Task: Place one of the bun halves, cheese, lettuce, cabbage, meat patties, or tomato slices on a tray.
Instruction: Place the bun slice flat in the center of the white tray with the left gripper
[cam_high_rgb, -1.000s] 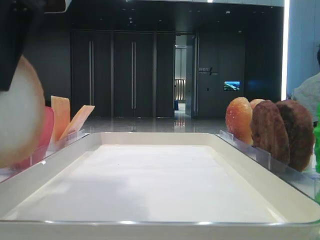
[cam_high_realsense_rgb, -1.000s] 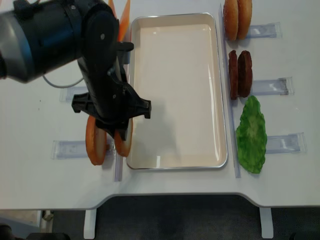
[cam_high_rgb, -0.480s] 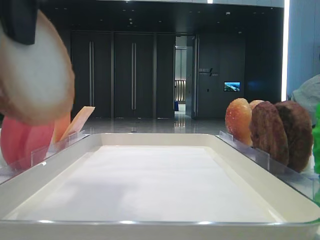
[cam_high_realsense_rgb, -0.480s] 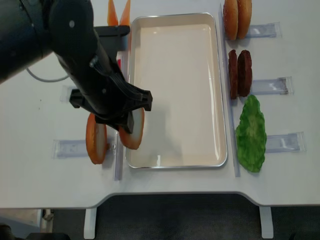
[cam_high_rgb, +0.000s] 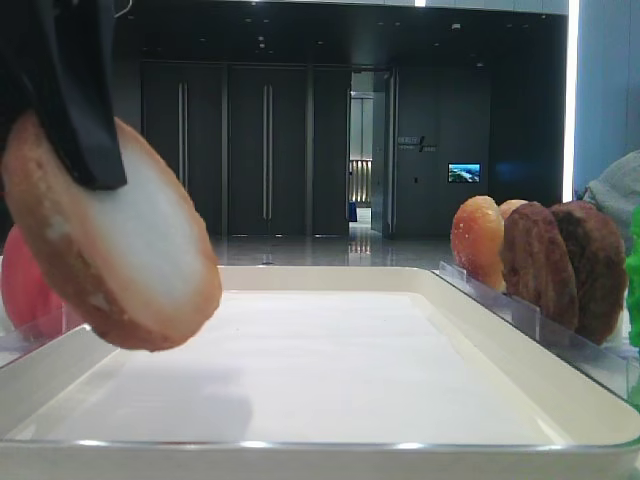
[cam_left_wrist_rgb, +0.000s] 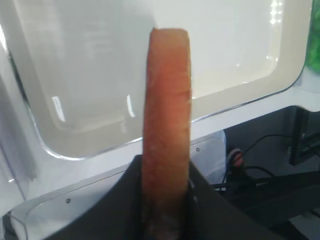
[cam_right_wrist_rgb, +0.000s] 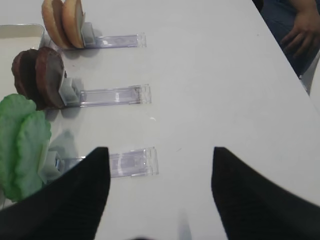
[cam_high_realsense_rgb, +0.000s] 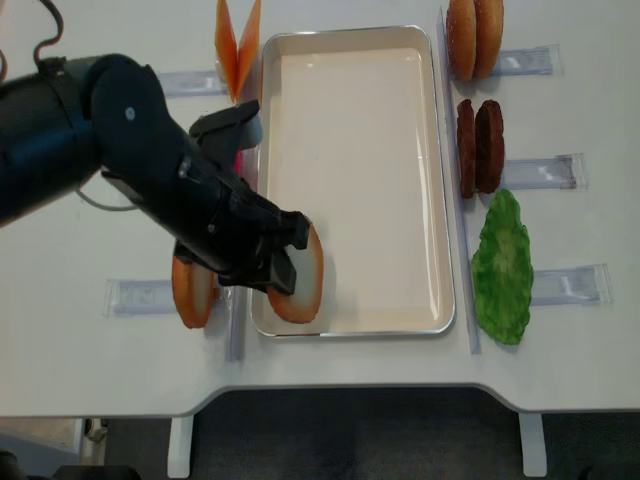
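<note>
My left gripper (cam_high_realsense_rgb: 288, 268) is clamped tight on one of the bun halves (cam_high_realsense_rgb: 300, 275), pinching it by its edge so the disc hangs tilted over the near left corner of the tray (cam_high_realsense_rgb: 420, 40), clear of the white liner. From the low front view the bun half (cam_high_rgb: 110, 240) shows its pale cut face and toasted brown rim, held up in the air above the tray (cam_high_rgb: 330, 285); my left wrist camera sees it edge-on (cam_left_wrist_rgb: 166, 125) between my dark fingers (cam_left_wrist_rgb: 210, 210), with the tray's rounded corner (cam_left_wrist_rgb: 60, 150) beneath. A second bun half (cam_high_realsense_rgb: 192, 290) stands in its clear rack just left of the tray. My right gripper (cam_right_wrist_rgb: 157, 195) hovers with its jaws spread wide and nothing between them, over bare table beside the lettuce (cam_right_wrist_rgb: 22, 140), the meat patties (cam_right_wrist_rgb: 40, 77) and two more buns (cam_right_wrist_rgb: 64, 22). The cheese (cam_high_realsense_rgb: 237, 45) stands near the tray's far left corner, and a tomato slice (cam_high_rgb: 30, 290) shows behind the held bun.
</note>
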